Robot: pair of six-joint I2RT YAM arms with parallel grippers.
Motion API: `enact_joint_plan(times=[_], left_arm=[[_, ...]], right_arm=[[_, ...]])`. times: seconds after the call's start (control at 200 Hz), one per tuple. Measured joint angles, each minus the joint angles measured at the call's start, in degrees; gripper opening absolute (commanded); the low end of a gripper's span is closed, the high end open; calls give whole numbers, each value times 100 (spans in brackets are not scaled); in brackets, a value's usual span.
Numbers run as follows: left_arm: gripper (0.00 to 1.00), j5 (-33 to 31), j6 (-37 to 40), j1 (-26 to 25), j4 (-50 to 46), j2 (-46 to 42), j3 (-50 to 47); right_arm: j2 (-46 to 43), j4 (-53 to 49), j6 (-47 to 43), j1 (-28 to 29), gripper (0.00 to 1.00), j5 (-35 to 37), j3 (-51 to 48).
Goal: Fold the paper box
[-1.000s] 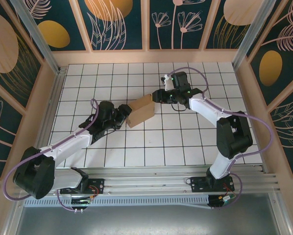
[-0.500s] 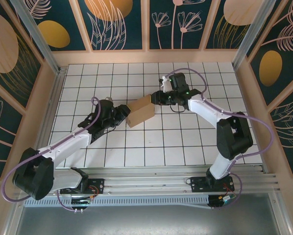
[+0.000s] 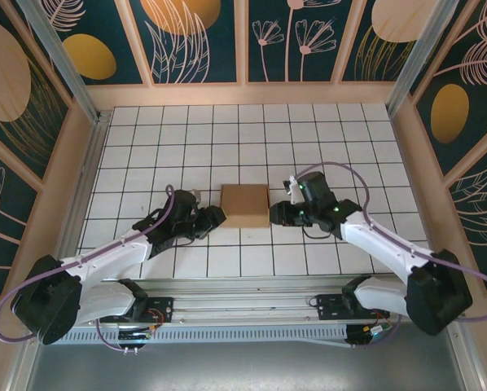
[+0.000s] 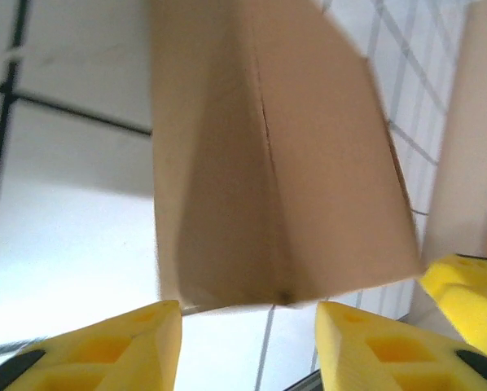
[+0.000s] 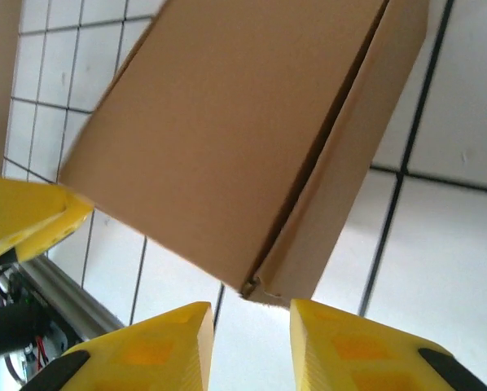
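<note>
left gripper (image 4: 247,326): fingers spread, holding nothing, tips just short of the box's near corner. right gripper (image 5: 250,318): likewise parted and empty, at the opposite end. paper box (image 3: 245,205): tan carton, seemingly closed, lying flat on the tiled table (image 3: 309,130) between the two grippers, nearer the front rail (image 3: 252,287) than the back wall (image 3: 243,94). handling, judged: light, thin card; dents if squeezed, slides readily on tiles. hold: pinch a flap edge or side seam, brace from the other end. room: open tiles behind and to both sides; little toward the rail.
</note>
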Motion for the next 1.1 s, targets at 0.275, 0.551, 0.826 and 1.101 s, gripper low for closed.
enact_joint_plan(times=[0.275, 0.551, 0.826, 1.101], left_arm=[[69, -407, 398, 2, -289, -302, 153], [76, -1054, 1928, 2, -339, 1141, 1154], [67, -977, 2546, 2, -98, 2330, 1547], [50, -1126, 2603, 107, 205, 2828, 1825]], right_arm=[[-485, 79, 614, -13, 47, 260, -59], [426, 1482, 1722, -11, 44, 343, -817], [1425, 2594, 2087, -4, 30, 321, -813], [2116, 3158, 2168, -68, 24, 450, -459]])
